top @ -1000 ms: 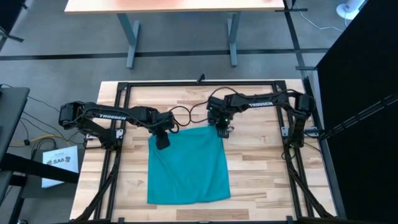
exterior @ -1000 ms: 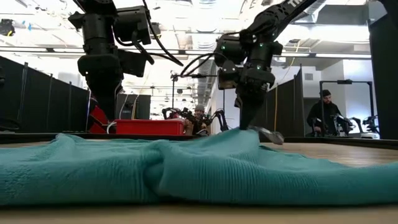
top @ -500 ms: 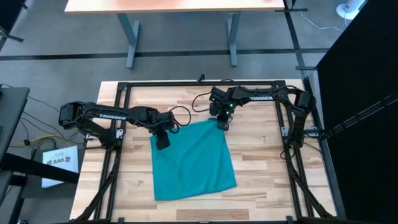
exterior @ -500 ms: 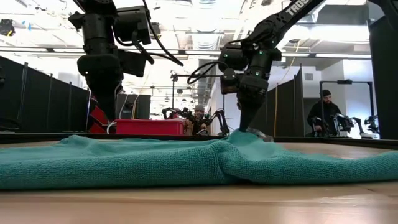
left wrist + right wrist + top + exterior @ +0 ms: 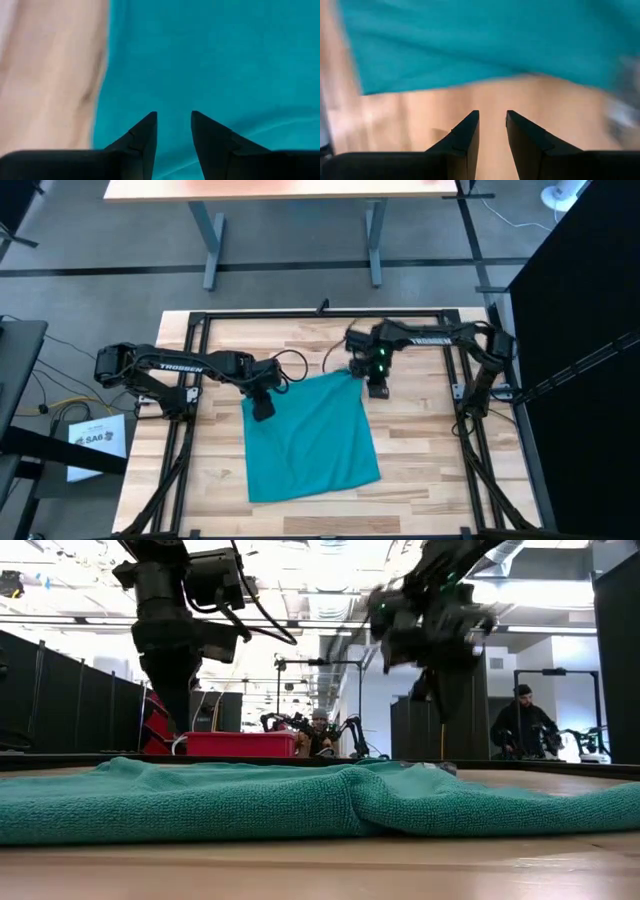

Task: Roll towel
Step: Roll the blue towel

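Two sets of jaws stand narrowly parted and empty: left gripper [image 5: 262,410] over the towel [image 5: 310,436] at its far-left corner, right gripper [image 5: 378,389] above bare tabletop [image 5: 430,450] beside its far-right corner; towel flat, mid-tabletop.

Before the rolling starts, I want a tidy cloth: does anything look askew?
Yes. The towel lies skewed to the table's edges, with a low ridge across it in the low view. Nothing looks damaged.
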`<state>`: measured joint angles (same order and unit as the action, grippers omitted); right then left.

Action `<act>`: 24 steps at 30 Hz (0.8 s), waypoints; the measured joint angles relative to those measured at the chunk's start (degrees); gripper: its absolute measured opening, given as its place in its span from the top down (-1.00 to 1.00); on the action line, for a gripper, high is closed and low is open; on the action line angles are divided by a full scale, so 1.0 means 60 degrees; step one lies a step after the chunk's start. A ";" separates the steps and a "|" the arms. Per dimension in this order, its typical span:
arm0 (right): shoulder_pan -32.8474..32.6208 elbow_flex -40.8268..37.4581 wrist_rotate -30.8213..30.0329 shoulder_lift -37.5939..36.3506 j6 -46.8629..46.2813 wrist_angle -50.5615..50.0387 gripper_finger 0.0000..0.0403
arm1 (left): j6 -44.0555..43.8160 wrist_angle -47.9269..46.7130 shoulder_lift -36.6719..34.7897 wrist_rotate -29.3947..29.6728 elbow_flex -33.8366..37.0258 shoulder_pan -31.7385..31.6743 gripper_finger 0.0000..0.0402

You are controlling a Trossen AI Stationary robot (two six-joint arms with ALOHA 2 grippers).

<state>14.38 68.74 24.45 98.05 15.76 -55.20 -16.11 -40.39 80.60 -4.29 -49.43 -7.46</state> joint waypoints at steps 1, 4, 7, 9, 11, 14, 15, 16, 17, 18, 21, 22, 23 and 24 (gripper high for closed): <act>-0.0334 -0.0391 0.0021 -0.0294 -0.0200 0.0575 0.57 | -0.0249 0.0132 0.0017 -0.0024 0.0000 0.0108 0.48; -0.1243 -0.1535 -0.0149 -0.0857 -0.1080 0.2457 0.57 | -0.0409 0.0524 0.0297 0.0018 0.0000 0.0541 0.48; -0.1960 -0.2336 -0.0598 -0.1074 -0.1949 0.4033 0.57 | -0.0341 0.0746 0.0732 0.0138 0.0000 0.1056 0.48; -0.2438 -0.2870 -0.0898 -0.1218 -0.2528 0.5084 0.57 | -0.0296 0.0894 0.1022 0.0218 0.0000 0.1400 0.48; -0.2663 -0.3100 -0.1258 -0.1258 -0.2718 0.5388 0.57 | -0.0219 0.1014 0.1375 0.0249 0.0000 0.1621 0.48; -0.2698 -0.3263 -0.1362 -0.1258 -0.2739 0.5317 0.57 | -0.0202 0.1330 0.2049 0.0263 -0.0004 0.1786 0.48; -0.2702 -0.3295 -0.1360 -0.1258 -0.2739 0.5294 0.57 | -0.0193 0.1406 0.2287 0.0281 -0.0019 0.1827 0.48; -0.2721 -0.3334 -0.1354 -0.1258 -0.2739 0.5330 0.57 | -0.0186 0.1639 0.2460 0.0235 -0.0024 0.1863 0.48; -0.2778 -0.3373 -0.1350 -0.1260 -0.2753 0.5375 0.57 | -0.0183 0.1742 0.2608 0.0215 -0.0051 0.1898 0.48; -0.2830 -0.3389 -0.1352 -0.1258 -0.2788 0.5369 0.57 | -0.0183 0.1897 0.2729 0.0215 -0.0051 0.1937 0.48; -0.3025 -0.3396 -0.1341 -0.1258 -0.2916 0.5742 0.57 | -0.0178 0.2358 0.2860 0.0323 -0.0050 0.2004 0.48; -0.3094 -0.3396 -0.1333 -0.1258 -0.2917 0.5898 0.57 | -0.0188 0.2443 0.2834 0.0445 -0.0032 0.2010 0.48; -0.3156 -0.3391 -0.1326 -0.1196 -0.2913 0.6047 0.57 | -0.0188 0.2541 0.2769 0.0498 -0.0029 0.2010 0.48; -0.3209 -0.3389 -0.1323 -0.1114 -0.2913 0.6211 0.57 | -0.0177 0.2644 0.2765 0.0519 -0.0029 0.1989 0.48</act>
<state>-4.87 48.40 16.51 91.36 -1.72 -17.94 -17.17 -24.52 97.19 -1.17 -49.60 4.47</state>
